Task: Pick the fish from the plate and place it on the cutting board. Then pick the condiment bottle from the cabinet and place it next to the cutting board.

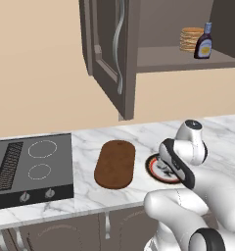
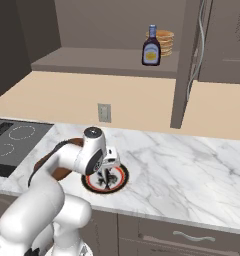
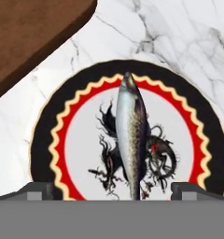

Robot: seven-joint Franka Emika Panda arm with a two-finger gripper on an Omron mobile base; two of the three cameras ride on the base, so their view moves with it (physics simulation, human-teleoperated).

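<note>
Directly below the hand, the end effector (image 3: pixel 112 189) hangs low over the round white plate (image 3: pixel 47 140) with its orange-red and black rim and dark painted centre, its two dark fingertips (image 3: pixel 39 189) spread wide to either side of the small slender silver-grey fish (image 3: pixel 131 135). That fish lies lengthwise across the plate's middle, nothing gripping it. Just beside the plate, on the white marble surface (image 1: pixel 90 196), lies the oblong dark-brown wooden cutting board (image 1: pixel 115 164) with rounded ends, bare. Beyond the board, a black cooktop (image 1: pixel 31 166) is set into the surface. Farther back and higher, the dark grey-brown wall cabinet (image 1: pixel 109 59) stands with its panelled door swung open; on its shelf the small dark purple-brown condiment bottle (image 1: pixel 204 43) with a light blue cap stands upright just beside a tan stack of pancakes (image 1: pixel 189 39).
</note>
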